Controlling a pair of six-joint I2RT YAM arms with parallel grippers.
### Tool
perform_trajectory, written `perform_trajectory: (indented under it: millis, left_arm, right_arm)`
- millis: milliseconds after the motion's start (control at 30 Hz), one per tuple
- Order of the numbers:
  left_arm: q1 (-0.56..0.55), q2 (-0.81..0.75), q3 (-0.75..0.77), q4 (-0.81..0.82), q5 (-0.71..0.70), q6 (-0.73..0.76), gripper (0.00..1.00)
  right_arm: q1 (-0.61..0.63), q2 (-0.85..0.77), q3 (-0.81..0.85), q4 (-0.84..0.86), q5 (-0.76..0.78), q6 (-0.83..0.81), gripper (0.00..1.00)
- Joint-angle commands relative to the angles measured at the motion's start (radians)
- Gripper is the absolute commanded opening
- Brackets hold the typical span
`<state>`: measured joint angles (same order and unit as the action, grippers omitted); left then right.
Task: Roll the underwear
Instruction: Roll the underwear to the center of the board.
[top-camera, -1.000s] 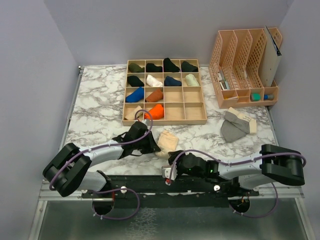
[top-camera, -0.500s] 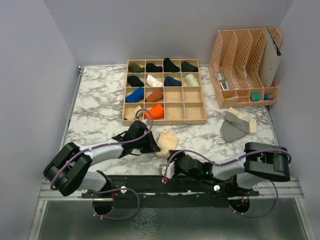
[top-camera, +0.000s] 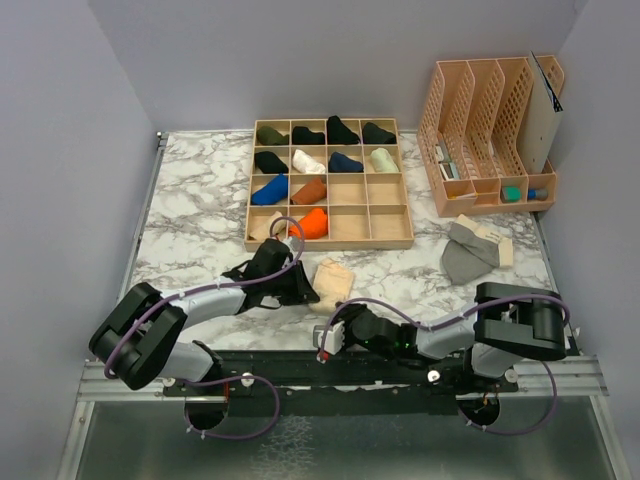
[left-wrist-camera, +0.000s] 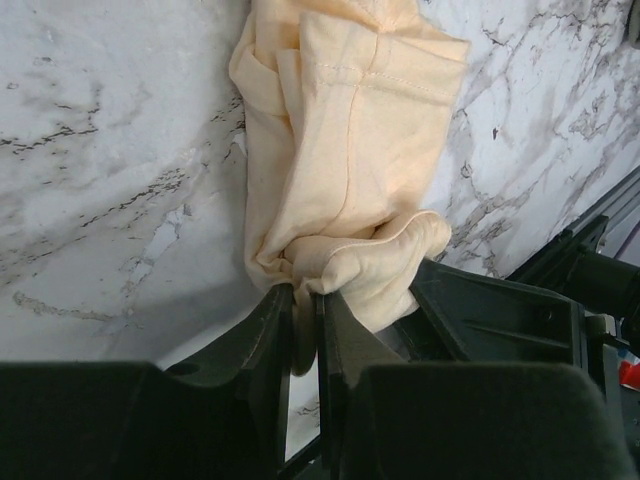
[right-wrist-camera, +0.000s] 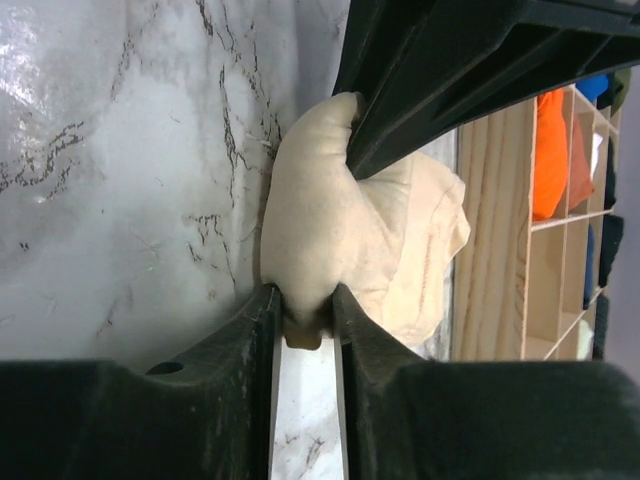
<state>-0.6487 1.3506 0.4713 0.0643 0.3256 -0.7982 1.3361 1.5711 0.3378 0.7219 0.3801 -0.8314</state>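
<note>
The pale beige underwear (top-camera: 333, 275) lies bunched on the marble table in front of the wooden tray. My left gripper (top-camera: 306, 291) is at its left near corner and is shut on a fold of it (left-wrist-camera: 350, 150). My right gripper (top-camera: 331, 318) reaches in from the near edge and is shut on the rounded end of the same garment (right-wrist-camera: 320, 230), right beside the left gripper. The grey underwear with a cream band (top-camera: 472, 251) lies apart at the right, untouched.
A wooden compartment tray (top-camera: 385, 240) with several rolled garments stands behind the beige piece; its edge shows in the right wrist view (right-wrist-camera: 490, 250). A peach file rack (top-camera: 490, 130) stands at the back right. The table's near edge and black rail (top-camera: 400, 365) run under the arms.
My right arm has folded in, its gripper barely moving. The left gripper and the beige underwear have hardly moved. The left stays shut and the right has now closed on the cloth.
</note>
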Motion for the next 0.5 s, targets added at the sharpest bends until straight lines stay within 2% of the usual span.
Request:
perform_trajectory:
  millis: [0,100,200,300,467]
  left_arm:
    - [0.007,0.017,-0.035,-0.083,0.006,0.042,0.20]
    - [0.013,-0.001,-0.035,-0.096,0.002,0.039,0.26]
    - [0.017,-0.037,-0.049,-0.095,-0.007,0.024,0.37]
    - [0.023,-0.072,-0.055,-0.112,-0.027,0.013,0.48]
    - [0.030,-0.133,-0.066,-0.150,-0.071,0.012,0.55]
  right_arm:
    - [-0.027,0.013,-0.003,-0.091,-0.012,0.023,0.20]
    - [-0.042,-0.018,0.014,-0.137,-0.054,0.040,0.14]
    - [-0.050,-0.058,0.037,-0.195,-0.136,0.066,0.09]
    - [-0.083,-0.096,0.081,-0.278,-0.282,0.137,0.06]
    - [-0.118,-0.110,0.093,-0.307,-0.452,0.277,0.04]
